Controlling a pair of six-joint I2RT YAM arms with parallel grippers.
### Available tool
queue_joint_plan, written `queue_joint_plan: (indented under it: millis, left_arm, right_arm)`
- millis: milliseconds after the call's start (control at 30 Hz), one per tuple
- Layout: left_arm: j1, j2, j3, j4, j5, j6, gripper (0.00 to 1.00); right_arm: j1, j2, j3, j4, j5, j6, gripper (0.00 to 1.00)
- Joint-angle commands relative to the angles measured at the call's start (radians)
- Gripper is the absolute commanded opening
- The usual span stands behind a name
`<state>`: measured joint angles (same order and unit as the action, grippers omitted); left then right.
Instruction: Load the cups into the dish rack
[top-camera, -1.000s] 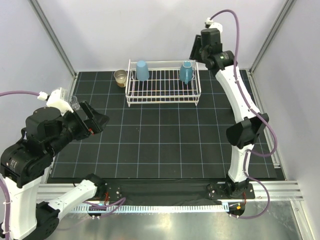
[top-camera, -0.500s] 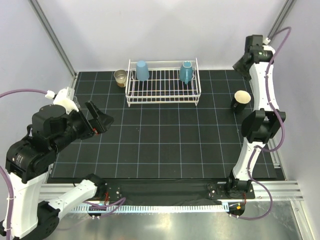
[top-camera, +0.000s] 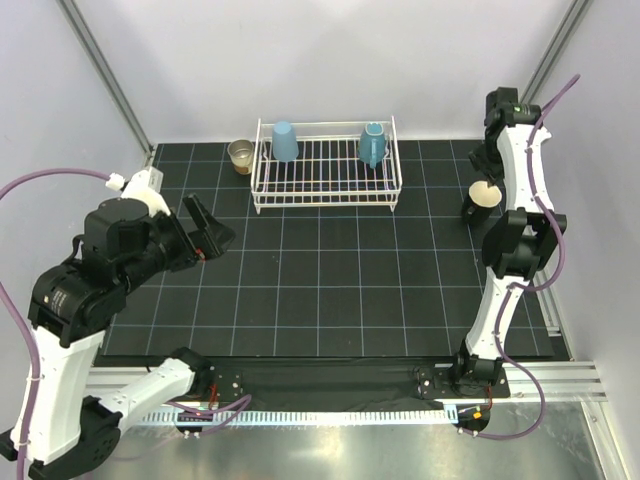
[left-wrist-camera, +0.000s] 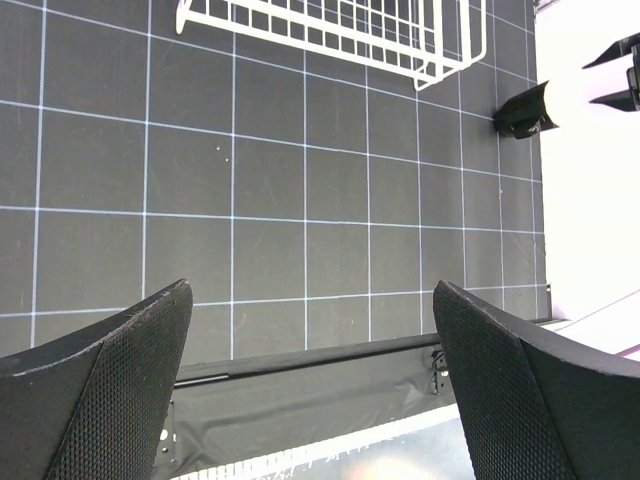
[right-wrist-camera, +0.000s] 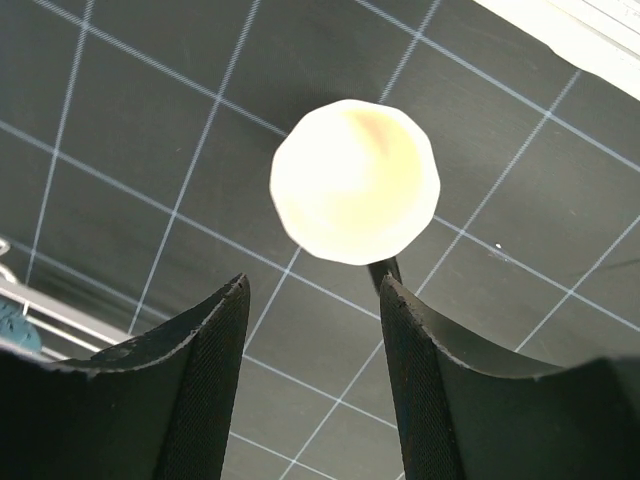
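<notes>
With my right gripper (right-wrist-camera: 312, 298) spread above the black cup (right-wrist-camera: 355, 180), I judge it light, rigid, slippery: pinch one rim wall.

Black gridded mat (top-camera: 330, 280), white walls (top-camera: 320, 60)

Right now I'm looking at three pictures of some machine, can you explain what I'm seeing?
These are two robot arms bolted side by side. The wide picture looks down from above and behind on the left arm and the right arm. The other two pictures come from a camera on each wrist, with that arm's dark jaws at the bottom. On the black gridded mat sits a white dish rack holding a light blue tumbler and a teal mug. A tan cup stands beside the rack's left end. The right jaws hang open above a black cup with a cream inside. The left jaws are open too, holding nothing.
</notes>
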<state>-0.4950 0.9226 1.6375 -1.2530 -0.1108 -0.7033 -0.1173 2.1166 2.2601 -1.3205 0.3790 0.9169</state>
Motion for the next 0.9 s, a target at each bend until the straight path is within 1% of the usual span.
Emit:
queue_joint_plan:
  millis: [0, 533, 700, 867]
  left_arm:
    - [0.006, 0.012, 0.002, 0.035, -0.004, 0.002, 1.0]
    - [0.006, 0.056, 0.058, -0.022, -0.029, 0.005, 1.0]
    - [0.004, 0.064, 0.065, -0.026, -0.032, 0.01, 1.0]
    - [0.006, 0.09, 0.093, -0.046, -0.026, 0.028, 1.0]
  right_arm:
    - [-0.007, 0.02, 0.001, -0.052, 0.035, 0.054, 0.56]
    - [-0.01, 0.12, -0.027, 0.021, -0.011, 0.1, 0.5]
    - [-0.01, 0.131, -0.059, 0.033, 0.009, 0.108, 0.45]
    - [-0.01, 0.146, -0.062, 0.049, 0.063, 0.088, 0.35]
